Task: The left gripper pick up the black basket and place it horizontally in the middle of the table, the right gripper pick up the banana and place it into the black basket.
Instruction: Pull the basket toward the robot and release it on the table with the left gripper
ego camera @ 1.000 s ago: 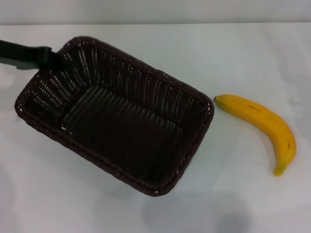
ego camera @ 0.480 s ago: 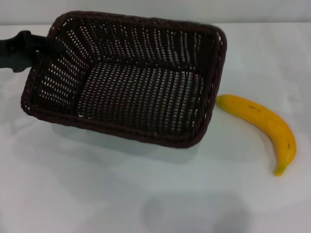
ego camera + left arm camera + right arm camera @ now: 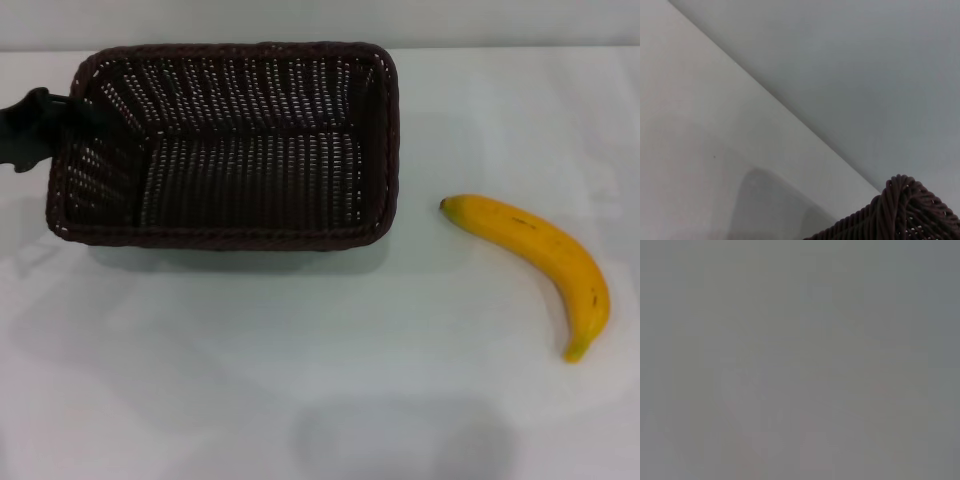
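While my left gripper sits at the left end of the black basket, it appears clamped on the braided rim, though its fingers are mostly hidden, so I cannot tell for certain. From there the basket runs lengthwise across the far left of the white table, its long sides level. Woven and perforated, it looks light and fairly stiff, and the rim gives a sure hold. Well apart on the right lies the banana, soft and easily bruised; I judge its thick middle the place to grasp, gently. My right gripper is out of view.
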Robot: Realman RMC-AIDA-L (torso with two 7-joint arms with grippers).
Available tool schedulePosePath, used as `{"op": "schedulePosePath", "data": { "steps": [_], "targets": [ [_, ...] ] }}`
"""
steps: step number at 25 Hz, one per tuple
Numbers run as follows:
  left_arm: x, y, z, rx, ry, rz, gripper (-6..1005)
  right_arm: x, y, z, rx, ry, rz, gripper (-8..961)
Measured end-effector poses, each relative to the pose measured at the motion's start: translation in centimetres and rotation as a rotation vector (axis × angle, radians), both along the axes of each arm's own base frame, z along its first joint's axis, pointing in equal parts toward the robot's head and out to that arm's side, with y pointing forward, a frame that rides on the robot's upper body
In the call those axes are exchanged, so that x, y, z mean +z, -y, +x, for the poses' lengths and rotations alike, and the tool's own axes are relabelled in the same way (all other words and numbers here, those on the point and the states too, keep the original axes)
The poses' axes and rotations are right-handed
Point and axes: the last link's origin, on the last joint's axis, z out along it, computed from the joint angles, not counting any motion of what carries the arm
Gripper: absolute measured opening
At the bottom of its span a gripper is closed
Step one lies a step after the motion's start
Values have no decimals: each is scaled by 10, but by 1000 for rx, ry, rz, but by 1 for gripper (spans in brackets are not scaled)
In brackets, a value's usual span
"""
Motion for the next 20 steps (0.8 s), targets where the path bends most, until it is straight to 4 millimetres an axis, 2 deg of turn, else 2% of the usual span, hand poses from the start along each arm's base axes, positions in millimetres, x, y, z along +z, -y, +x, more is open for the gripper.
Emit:
{"op": "schedulePosePath", "data": {
  "steps": [13,20],
  "targets": [
    [-15,-12,10,-11,-53,-7,223,3,-2,-1,-1,7,3,871],
    [-28,-20,26,-47,-58,-50,228,2,-5,-1,-8,4,-5,871]
  ]
}}
